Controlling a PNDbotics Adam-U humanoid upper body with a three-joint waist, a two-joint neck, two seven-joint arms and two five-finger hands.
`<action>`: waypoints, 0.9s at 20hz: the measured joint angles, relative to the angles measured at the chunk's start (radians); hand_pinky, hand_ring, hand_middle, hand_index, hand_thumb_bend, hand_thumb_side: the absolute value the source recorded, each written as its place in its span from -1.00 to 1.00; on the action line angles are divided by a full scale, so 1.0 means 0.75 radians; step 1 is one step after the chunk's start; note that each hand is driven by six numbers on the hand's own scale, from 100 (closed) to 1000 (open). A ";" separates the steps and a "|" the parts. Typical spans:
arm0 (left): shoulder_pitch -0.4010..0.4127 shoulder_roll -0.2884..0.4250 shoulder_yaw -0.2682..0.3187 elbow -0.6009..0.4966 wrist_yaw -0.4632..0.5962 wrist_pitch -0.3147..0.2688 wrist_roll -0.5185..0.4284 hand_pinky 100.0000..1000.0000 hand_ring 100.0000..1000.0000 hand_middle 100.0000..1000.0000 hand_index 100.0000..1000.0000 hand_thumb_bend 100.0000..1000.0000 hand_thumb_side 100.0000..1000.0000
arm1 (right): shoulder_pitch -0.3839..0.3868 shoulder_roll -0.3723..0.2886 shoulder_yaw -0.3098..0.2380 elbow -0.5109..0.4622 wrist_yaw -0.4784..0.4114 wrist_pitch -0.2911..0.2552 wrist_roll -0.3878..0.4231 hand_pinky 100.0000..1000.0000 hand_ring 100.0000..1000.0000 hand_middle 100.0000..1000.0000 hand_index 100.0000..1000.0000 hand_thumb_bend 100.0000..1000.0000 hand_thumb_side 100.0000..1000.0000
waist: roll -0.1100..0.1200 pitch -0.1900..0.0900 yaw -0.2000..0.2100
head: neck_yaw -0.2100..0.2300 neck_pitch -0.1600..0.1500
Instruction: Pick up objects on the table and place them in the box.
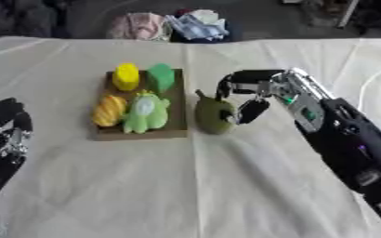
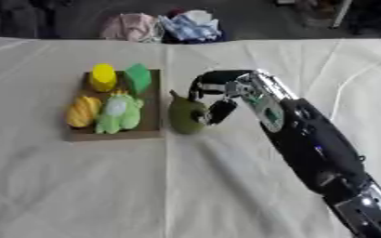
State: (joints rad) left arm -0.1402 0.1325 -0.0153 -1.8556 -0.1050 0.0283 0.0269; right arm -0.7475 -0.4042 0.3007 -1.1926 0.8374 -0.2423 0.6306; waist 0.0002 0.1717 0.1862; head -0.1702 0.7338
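A flat brown box (image 1: 176,131) lies on the white cloth left of centre. It holds a yellow cylinder (image 1: 126,76), a green block (image 1: 161,77), an orange ridged piece (image 1: 108,110) and a light green toy (image 1: 146,112). An olive green pear-shaped object (image 1: 211,114) stands just right of the box's edge. My right hand (image 1: 246,93) comes in from the right and curls its fingers and thumb round the pear's right side. My left hand (image 1: 5,132) rests at the left edge, away from the box, its fingers relaxed.
The table is covered by a white cloth (image 1: 226,186) with fold lines. Beyond its far edge lie a pink bundle (image 1: 138,25) and a light blue and white bundle (image 1: 197,24) on a dark floor.
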 measured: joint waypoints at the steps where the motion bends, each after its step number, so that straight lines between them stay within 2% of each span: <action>1: 0.000 0.000 0.000 0.000 0.000 0.000 0.000 0.38 0.64 0.40 0.58 -0.70 -0.30 | 0.000 0.005 0.003 0.010 0.015 -0.004 -0.024 0.51 0.46 0.29 -0.16 -1.00 -1.00 | 0.000 0.000 0.000 | 0.000 0.000; 2: 0.000 0.000 0.000 0.000 0.000 0.000 0.000 0.38 0.64 0.40 0.58 -0.71 -0.30 | -0.001 0.009 0.003 0.016 0.029 -0.011 -0.048 0.50 0.44 0.26 -0.31 -1.00 -1.00 | 0.000 0.000 0.000 | 0.000 0.000; 4: 0.000 0.000 0.000 0.000 0.003 0.000 0.000 0.38 0.64 0.40 0.58 -0.71 -0.30 | -0.007 0.017 0.003 0.021 0.046 -0.018 -0.104 0.48 0.42 0.21 -0.38 -1.00 -1.00 | 0.000 -0.001 0.000 | 0.000 0.000; 10: 0.000 0.000 -0.001 0.000 0.009 0.000 0.000 0.38 0.64 0.40 0.58 -0.72 -0.30 | -0.088 0.031 -0.007 0.015 0.038 -0.001 -0.223 0.46 0.38 0.16 -0.41 -1.00 -1.00 | 0.000 -0.006 0.004 | -0.001 0.000; 18: 0.000 -0.001 -0.008 0.000 0.012 0.001 -0.003 0.38 0.64 0.40 0.58 -0.72 -0.30 | -0.217 0.101 -0.016 0.043 0.009 0.024 -0.262 0.45 0.36 0.14 -0.41 -1.00 -1.00 | 0.000 -0.008 0.023 | -0.016 0.000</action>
State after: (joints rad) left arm -0.1403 0.1318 -0.0214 -1.8555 -0.0958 0.0289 0.0248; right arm -0.9102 -0.3288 0.2885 -1.1606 0.8441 -0.2242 0.4342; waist 0.0004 0.1661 0.2035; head -0.1824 0.7340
